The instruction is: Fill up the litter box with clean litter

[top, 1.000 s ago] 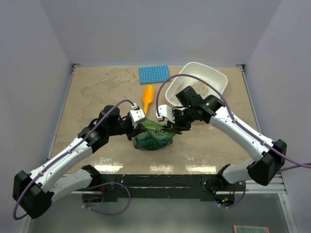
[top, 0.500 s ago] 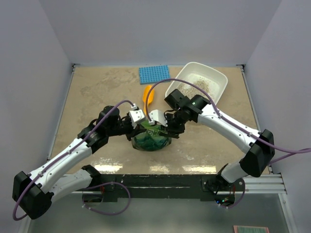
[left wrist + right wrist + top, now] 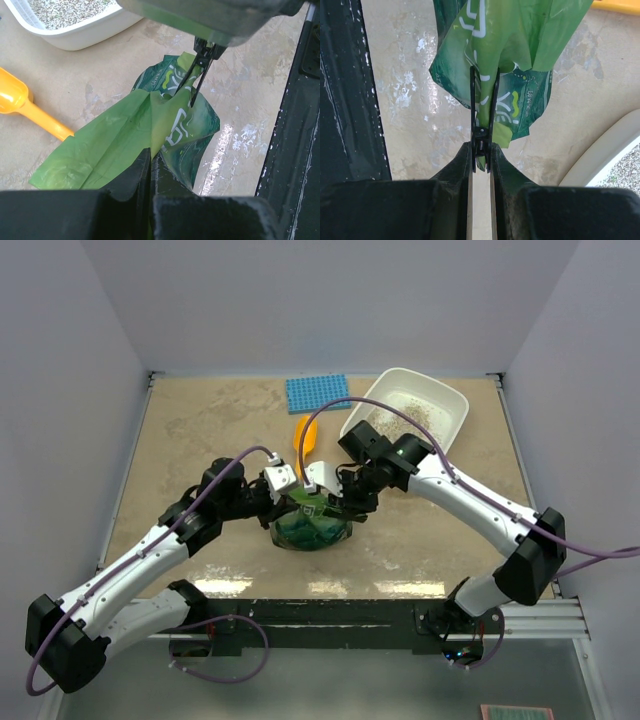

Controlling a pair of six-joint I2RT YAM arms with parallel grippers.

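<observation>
The white litter box (image 3: pixel 455 405) stands at the back right with clean litter (image 3: pixel 405 415) heaped inside; both also show in the left wrist view (image 3: pixel 85 35). A crinkly green foil bag (image 3: pixel 312 527) stands at the table's middle front. My left gripper (image 3: pixel 285 490) is shut on the bag's folded top (image 3: pixel 125 145). My right gripper (image 3: pixel 330 495) is shut on the handles of a black clip (image 3: pixel 482 100) that is open around the bag's top fold (image 3: pixel 510 45). The clip also shows in the left wrist view (image 3: pixel 197 80).
An orange scoop (image 3: pixel 305 435) lies just behind the bag, handle toward it. A blue studded mat (image 3: pixel 317 393) lies at the back centre. The litter box rim (image 3: pixel 605 150) is close to the right of the bag. The black front rail (image 3: pixel 300 125) runs along the near edge.
My right gripper has moved a little left at the bag's top, still closed on the clip. The left gripper has kept its hold on the bag.
</observation>
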